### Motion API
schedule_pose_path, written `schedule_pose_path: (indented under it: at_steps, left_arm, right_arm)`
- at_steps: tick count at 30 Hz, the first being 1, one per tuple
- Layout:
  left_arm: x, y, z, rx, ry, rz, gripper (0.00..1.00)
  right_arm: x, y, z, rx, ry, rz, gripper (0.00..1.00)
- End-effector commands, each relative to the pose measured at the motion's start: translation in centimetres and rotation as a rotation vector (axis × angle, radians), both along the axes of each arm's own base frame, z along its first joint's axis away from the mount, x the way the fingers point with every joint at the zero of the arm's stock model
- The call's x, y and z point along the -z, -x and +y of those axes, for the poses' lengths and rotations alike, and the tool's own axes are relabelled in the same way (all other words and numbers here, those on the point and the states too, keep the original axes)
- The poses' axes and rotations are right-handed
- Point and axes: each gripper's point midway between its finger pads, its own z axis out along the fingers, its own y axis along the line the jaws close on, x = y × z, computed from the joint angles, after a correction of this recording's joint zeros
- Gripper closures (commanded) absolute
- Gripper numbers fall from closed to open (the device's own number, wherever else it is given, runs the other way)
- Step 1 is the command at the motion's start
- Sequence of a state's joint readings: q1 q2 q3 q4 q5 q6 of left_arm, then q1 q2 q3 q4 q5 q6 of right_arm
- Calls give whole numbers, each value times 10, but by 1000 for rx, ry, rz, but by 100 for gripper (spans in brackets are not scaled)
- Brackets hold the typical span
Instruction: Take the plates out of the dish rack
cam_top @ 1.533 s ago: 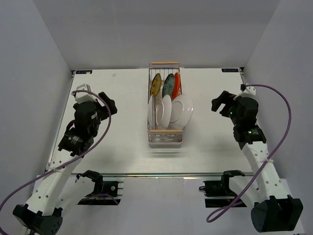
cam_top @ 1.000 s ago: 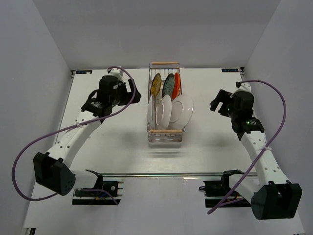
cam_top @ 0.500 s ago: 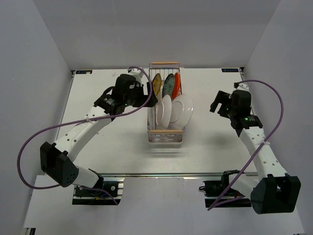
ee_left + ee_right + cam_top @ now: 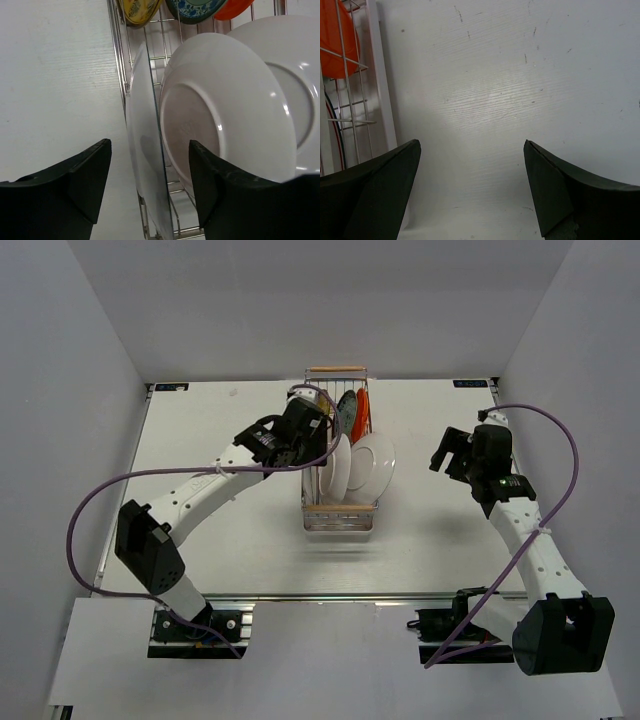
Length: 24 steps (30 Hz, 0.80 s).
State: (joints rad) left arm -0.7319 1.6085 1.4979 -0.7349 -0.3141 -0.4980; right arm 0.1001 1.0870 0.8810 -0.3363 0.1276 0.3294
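Observation:
The dish rack [image 4: 337, 512] stands mid-table with plates on edge in it. Three white plates fill its near half: a thin edge-on one [image 4: 144, 150], a middle one [image 4: 225, 115] and a right one [image 4: 295, 75]. Behind them lean a yellow plate [image 4: 137, 10], a teal plate [image 4: 192, 7] and an orange-red plate [image 4: 232, 6]. My left gripper [image 4: 150, 165] is open over the rack's left side. Its fingers [image 4: 85, 175] straddle the edge-on white plate without touching it. My right gripper [image 4: 472, 170] is open above bare table, right of the rack, holding nothing.
The white table [image 4: 220, 530] is walled at the back and on both sides. The left arm's purple cable [image 4: 100, 510] loops over the table's left part. In the right wrist view the rack's wires [image 4: 350, 100] and the orange-red plate [image 4: 340, 45] sit at the left edge.
My left arm has swung from the table's left side over to the rack, and its jaws now stand around the leftmost white plate, slightly narrower. The right arm has barely shifted.

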Motion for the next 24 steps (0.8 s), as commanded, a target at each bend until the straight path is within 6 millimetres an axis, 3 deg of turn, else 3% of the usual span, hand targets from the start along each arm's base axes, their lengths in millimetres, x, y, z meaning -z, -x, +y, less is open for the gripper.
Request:
schedule_pose_path:
  at_steps: [1, 11, 24]
  left_arm:
    - [-18, 2, 1, -50, -44, -41, 28]
    - [-21, 7, -7, -112, -146, -61, 60]
    - [-26, 9, -7, -181, -231, -91, 86]
  right_arm:
    - [-14, -8, -2, 11, 11, -37, 11]
    - [-10, -9, -6, 26, 22, -21, 11]
    - [-11, -8, 2, -17, 0, -26, 11]
